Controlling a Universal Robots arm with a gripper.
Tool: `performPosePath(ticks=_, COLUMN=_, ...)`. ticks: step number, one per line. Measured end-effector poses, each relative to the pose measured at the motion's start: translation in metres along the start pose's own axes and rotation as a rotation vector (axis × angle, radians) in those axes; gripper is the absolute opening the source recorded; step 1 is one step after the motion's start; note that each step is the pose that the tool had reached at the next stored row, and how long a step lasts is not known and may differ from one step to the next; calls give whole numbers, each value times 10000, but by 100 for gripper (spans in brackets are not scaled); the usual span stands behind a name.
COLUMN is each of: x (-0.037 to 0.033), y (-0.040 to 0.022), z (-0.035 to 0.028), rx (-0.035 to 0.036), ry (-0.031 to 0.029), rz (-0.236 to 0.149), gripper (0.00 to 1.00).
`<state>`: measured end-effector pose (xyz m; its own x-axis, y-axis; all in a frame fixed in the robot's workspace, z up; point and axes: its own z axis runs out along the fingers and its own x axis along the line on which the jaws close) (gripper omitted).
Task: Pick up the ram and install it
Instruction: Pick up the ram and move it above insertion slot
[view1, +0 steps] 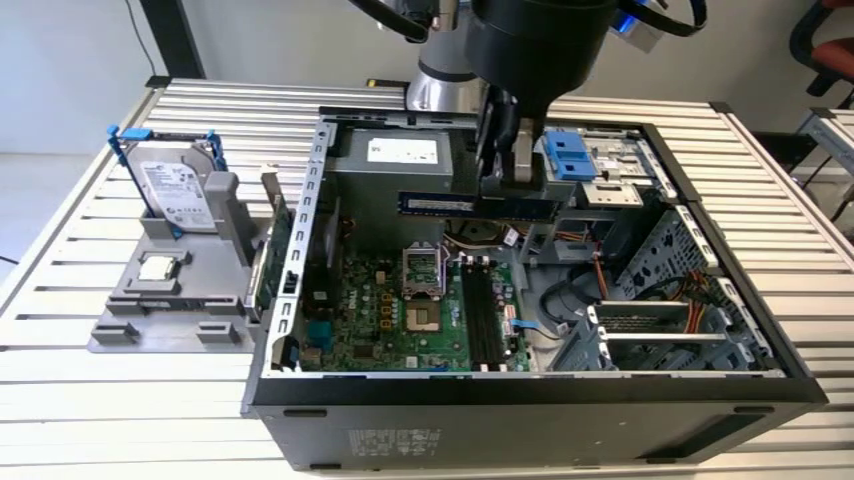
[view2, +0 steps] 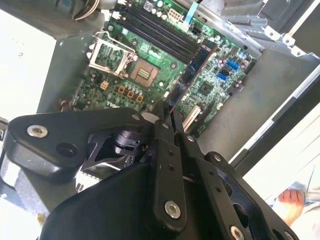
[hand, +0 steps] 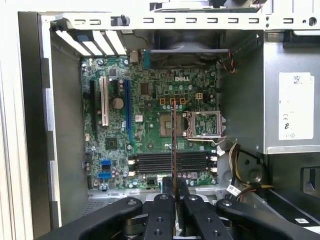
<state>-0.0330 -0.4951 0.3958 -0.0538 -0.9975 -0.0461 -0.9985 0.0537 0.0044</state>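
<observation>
Now | gripper clamped on ram, held level | high above motherboard of open computer case | ram crosswise to memory slots, not touching them

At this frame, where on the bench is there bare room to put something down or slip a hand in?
Bare table slats lie on the camera's side of the grey fixture and beyond the hard drive. Inside the case it is crowded: motherboard, cables, and the gripper shut on the ram above.
</observation>
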Motion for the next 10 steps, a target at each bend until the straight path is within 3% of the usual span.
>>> performPosePath(ticks=10, x=-7, y=-80, z=0, rx=0, ry=-1, rz=0, gripper=0)
